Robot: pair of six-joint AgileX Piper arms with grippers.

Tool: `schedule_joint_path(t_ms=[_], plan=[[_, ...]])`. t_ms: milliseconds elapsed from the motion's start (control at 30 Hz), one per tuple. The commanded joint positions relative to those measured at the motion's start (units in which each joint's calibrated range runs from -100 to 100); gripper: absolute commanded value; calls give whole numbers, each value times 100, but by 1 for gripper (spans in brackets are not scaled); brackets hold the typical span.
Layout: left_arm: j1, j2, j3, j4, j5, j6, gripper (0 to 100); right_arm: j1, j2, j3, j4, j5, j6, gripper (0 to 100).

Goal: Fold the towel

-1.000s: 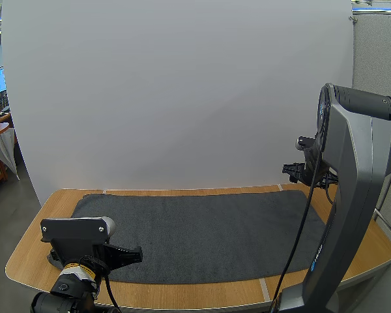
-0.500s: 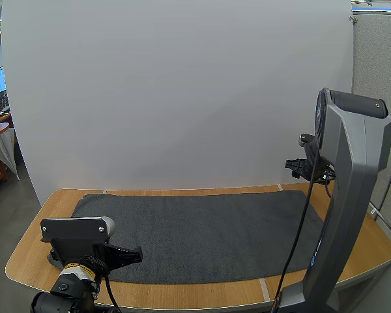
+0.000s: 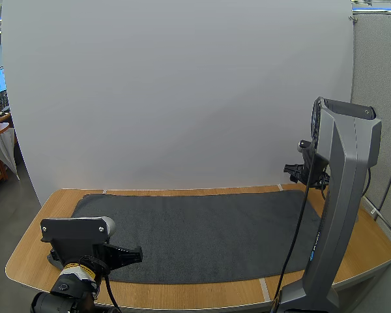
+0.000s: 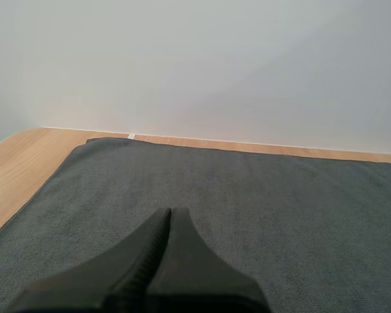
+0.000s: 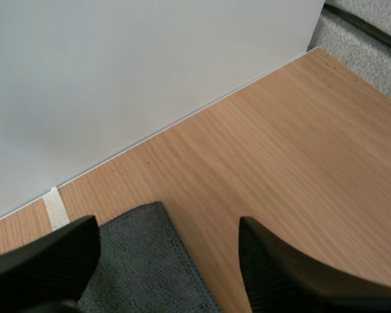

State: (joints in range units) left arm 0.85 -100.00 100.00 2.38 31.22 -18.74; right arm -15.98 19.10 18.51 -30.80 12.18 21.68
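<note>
Seeing dark grey towel (image 3: 202,235) lying flat and unfolded along wooden table (image 3: 32,251), covering most of it. Holding left gripper (image 4: 171,212) clenched on nothing, pressing fingers together into one wedge, pointing over towel's left end; touching cloth or not, cannot tell. Holding right gripper (image 5: 168,225) released, spreading fingers (image 5: 280,274) well apart, hanging over towel's far right corner, framing that corner between the two fingers. Spotting white tape strip (image 5: 54,205) on bare wood just beside that corner, against white backboard (image 3: 182,98). Seeing, from high up, right arm (image 3: 342,195) standing tall at table's right end, left arm (image 3: 78,231) sitting low at near left corner.
</note>
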Motion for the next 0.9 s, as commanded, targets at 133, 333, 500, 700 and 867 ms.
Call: schedule_joint_path(t_ms=[133,333,500,700,867], plan=[[9,0,0,3,-51,-64,0,48,129,-39,223,-91,-80,100],[9,0,0,3,-51,-64,0,144,225,-39,223,-72,-80,100],[9,0,0,3,-51,-64,0,152,373,-39,261,-52,-80,100],[9,0,0,3,-51,-64,0,152,451,-39,262,-29,-80,100],[9,0,0,3,-51,-64,0,152,451,-39,262,-70,-80,100]])
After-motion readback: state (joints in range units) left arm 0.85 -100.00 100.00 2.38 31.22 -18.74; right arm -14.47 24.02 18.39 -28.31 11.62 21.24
